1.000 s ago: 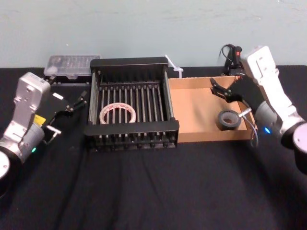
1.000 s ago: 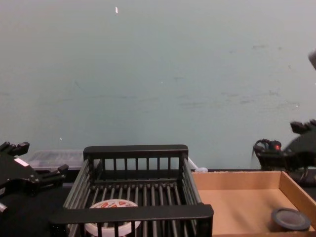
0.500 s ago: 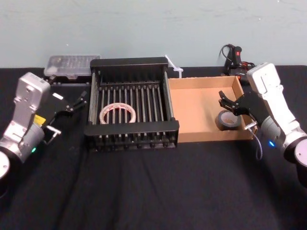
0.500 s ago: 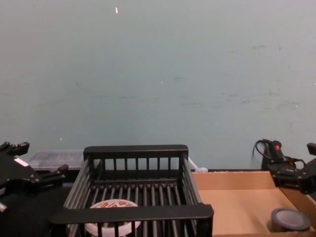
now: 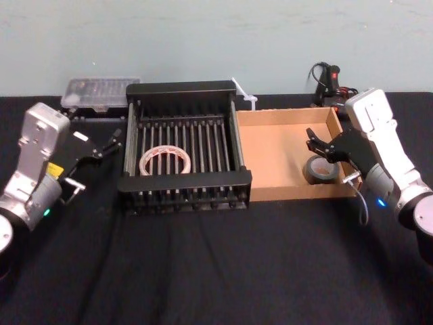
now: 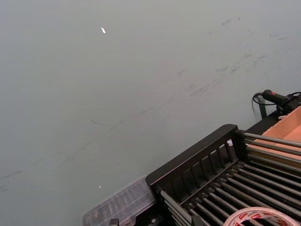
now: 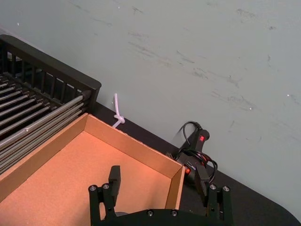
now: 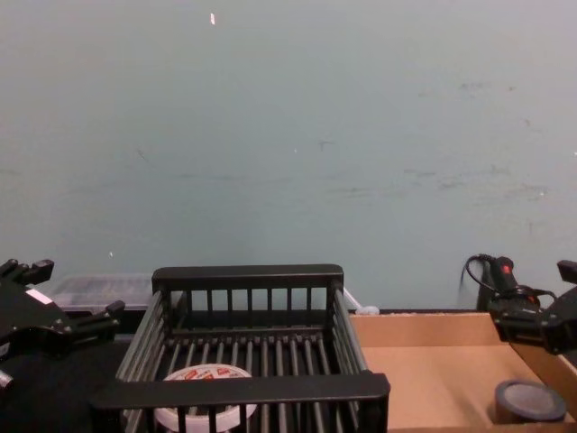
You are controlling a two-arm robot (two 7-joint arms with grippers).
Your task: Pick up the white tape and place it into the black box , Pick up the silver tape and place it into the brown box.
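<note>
The white tape [image 5: 165, 160] [image 8: 193, 374] [image 6: 256, 216] lies flat on the barred floor of the black box [image 5: 186, 182] [image 8: 243, 390] [image 6: 197, 157] [image 7: 47, 59]. The silver tape [image 5: 314, 176] [image 8: 527, 401] lies in the right front corner of the brown box [image 5: 270, 152] [image 8: 433, 370] [image 7: 61, 183]. My right gripper [image 5: 312, 140] [image 7: 158, 179] [image 8: 530, 311] hovers open high above the right side of the brown box, with nothing between its fingers. My left gripper [image 5: 109, 143] [image 8: 74, 290] rests open to the left of the black box, holding nothing.
A clear plastic case [image 5: 101, 91] [image 6: 122, 205] [image 8: 99, 289] sits behind the left arm. A black tool with a red switch and a cable [image 5: 329, 78] [image 7: 197, 146] [image 8: 500, 275] lies behind the brown box. A white tie [image 5: 245, 95] [image 7: 117, 115] sticks up between the boxes at the back.
My right gripper has come down a little and slightly to the right, still well above the silver tape. Both tapes and the left arm have stayed put.
</note>
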